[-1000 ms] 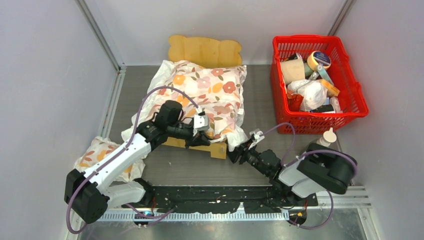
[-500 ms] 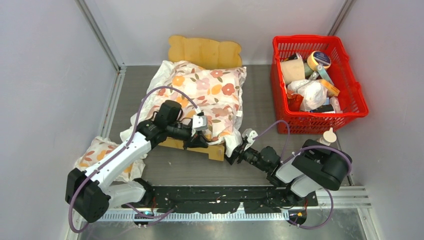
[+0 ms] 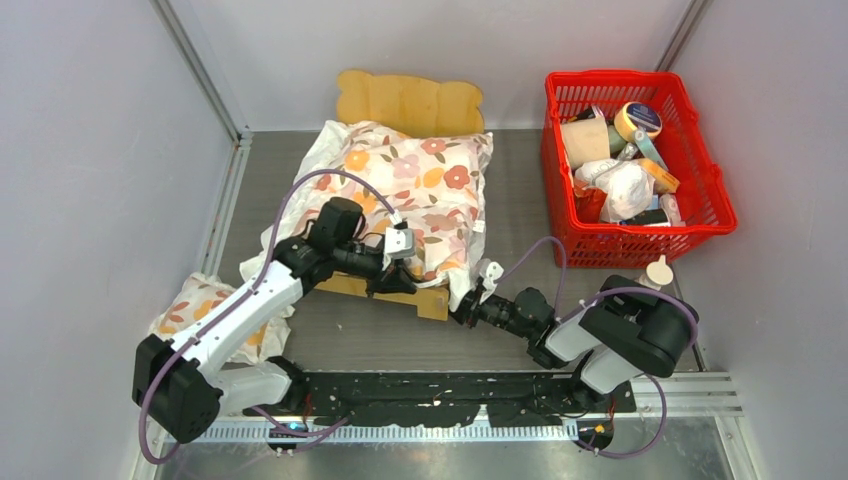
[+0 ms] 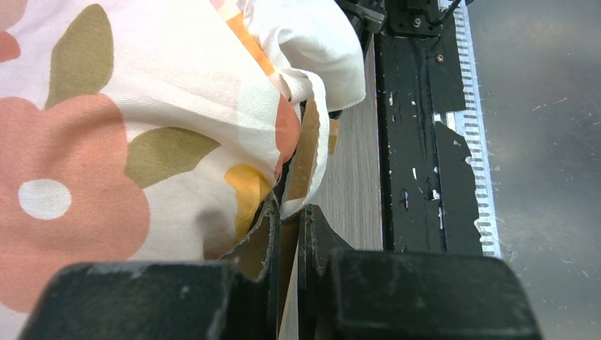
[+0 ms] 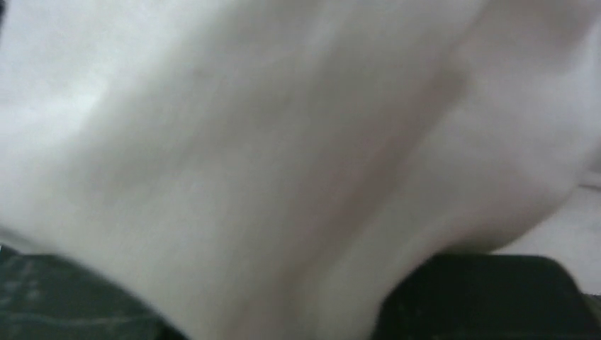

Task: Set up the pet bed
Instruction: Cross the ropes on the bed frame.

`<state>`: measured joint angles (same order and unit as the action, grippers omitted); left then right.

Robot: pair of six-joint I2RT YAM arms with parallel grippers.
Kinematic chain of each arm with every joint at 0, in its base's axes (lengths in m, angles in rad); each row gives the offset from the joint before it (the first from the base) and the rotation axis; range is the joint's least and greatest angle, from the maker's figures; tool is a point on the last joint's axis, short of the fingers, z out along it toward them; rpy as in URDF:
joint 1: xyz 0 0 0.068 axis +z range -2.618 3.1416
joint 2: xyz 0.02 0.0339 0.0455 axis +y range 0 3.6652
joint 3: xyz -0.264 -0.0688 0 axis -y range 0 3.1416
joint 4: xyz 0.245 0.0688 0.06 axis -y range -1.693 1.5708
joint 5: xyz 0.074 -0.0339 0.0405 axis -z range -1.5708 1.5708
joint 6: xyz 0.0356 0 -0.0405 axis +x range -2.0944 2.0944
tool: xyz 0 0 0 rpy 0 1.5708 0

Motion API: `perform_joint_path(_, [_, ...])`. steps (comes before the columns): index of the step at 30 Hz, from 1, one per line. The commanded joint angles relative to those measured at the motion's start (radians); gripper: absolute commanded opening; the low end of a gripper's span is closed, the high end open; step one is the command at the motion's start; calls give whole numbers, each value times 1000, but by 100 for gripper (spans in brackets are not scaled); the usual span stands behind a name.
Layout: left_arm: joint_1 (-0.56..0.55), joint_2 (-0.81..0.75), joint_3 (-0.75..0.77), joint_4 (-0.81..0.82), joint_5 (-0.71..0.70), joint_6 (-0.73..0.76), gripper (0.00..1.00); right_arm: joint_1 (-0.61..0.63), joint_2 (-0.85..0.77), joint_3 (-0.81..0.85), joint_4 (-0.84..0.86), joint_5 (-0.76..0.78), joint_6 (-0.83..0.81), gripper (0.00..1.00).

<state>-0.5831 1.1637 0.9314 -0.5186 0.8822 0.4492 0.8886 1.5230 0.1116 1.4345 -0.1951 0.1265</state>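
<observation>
The pet bed (image 3: 410, 100) is a light-wood frame in the middle of the table, its scalloped headboard at the far end. A white floral cushion (image 3: 420, 190) covers it and spills over the sides. My left gripper (image 3: 392, 283) is shut on the cushion's white edge, the fabric pinched between its fingers above the bed's front rail (image 4: 306, 152). My right gripper (image 3: 463, 312) is pushed into the cushion's white front right corner. White fabric (image 5: 283, 142) fills the blurred right wrist view between its fingers (image 5: 496, 297). The sleeping surface is hidden.
A red plastic basket (image 3: 700, 215) full of items stands at the back right. A white bottle (image 3: 657, 272) stands in front of it, next to the right arm. A second small floral cushion (image 3: 195, 305) lies at the near left under the left arm. Walls close both sides.
My right gripper has slid left to the cushion's front right corner, and its fingers have drawn closer together around the fabric. The left gripper has stayed on the cushion's edge.
</observation>
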Motion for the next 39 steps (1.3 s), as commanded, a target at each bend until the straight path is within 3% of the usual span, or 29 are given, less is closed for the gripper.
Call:
perform_joint_path(1, [6,-3,65,124,53,-52,0,12,6,78,185,-70,-3,16])
perform_joint_path(3, [5,-6,62,124,43,-49,0,12,-11,70,185,-48,-7,7])
perform_joint_path(8, [18,-25,50,128,20,-44,0,12,-136,-39,175,70,5,5])
perform_joint_path(11, [21,-32,49,139,21,-52,0,12,-190,-78,61,92,38,5])
perform_joint_path(22, [23,-43,60,130,9,-55,0,12,-90,-162,96,189,138,5])
perform_joint_path(29, [26,-46,64,122,27,-58,0,13,-35,-146,154,151,112,6])
perform_joint_path(30, [26,-44,64,123,35,-58,0,13,-16,-132,177,118,107,10])
perform_joint_path(33, [29,-35,73,111,54,-47,0,12,0,-106,184,60,79,39])
perform_joint_path(39, [63,-32,95,55,53,-16,0,-14,46,-35,184,-23,113,54])
